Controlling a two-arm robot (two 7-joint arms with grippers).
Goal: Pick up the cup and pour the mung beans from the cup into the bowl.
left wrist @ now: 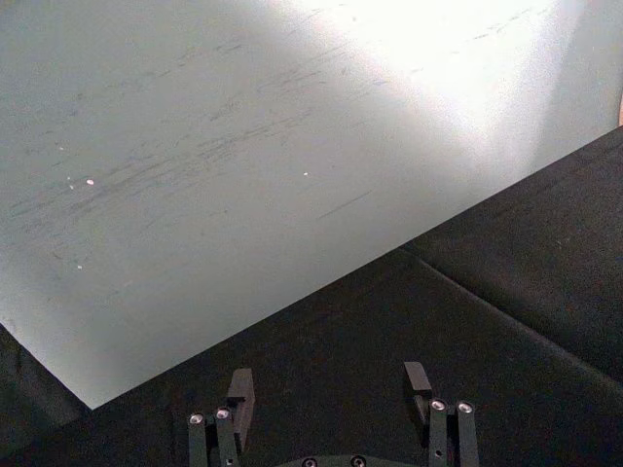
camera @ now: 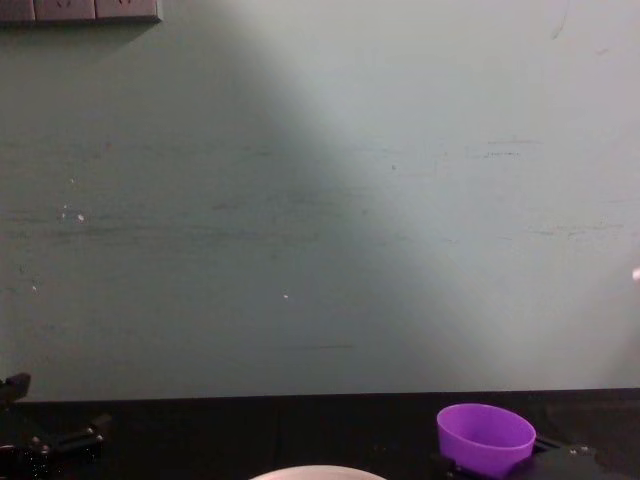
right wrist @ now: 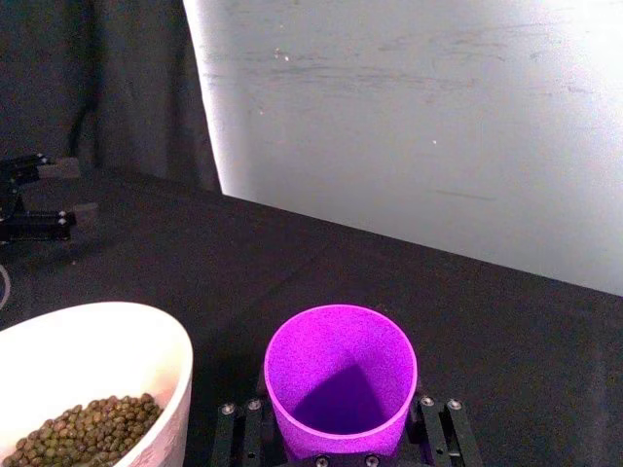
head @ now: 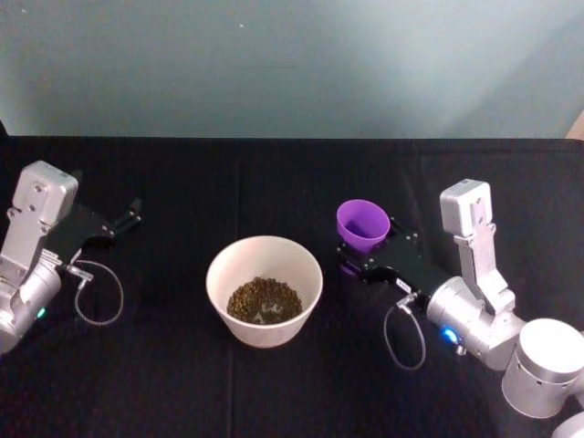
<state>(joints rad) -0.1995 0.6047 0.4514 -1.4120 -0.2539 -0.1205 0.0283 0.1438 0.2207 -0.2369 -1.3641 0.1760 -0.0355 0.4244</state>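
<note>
My right gripper (head: 374, 254) is shut on the purple cup (head: 362, 225), holding it low on its sides just right of the bowl. In the right wrist view the cup (right wrist: 341, 379) stands mouth up between the fingers (right wrist: 438, 428), and its inside looks empty. The whitish bowl (head: 265, 333) sits at the table's middle with mung beans (head: 265, 299) heaped in its bottom. Those beans (right wrist: 83, 428) also show inside the bowl's rim (right wrist: 117, 316) from the wrist. The chest view catches the cup (camera: 485, 438) and a sliver of bowl rim (camera: 315, 472). My left gripper (head: 123, 219) rests open at the far left, holding nothing.
A black cloth (head: 182, 182) covers the table, and a pale wall (head: 292, 64) rises behind its far edge. Thin cable loops (head: 96, 297) (head: 406, 338) hang from the left wrist and the right wrist. Bare cloth lies between the bowl and the left arm.
</note>
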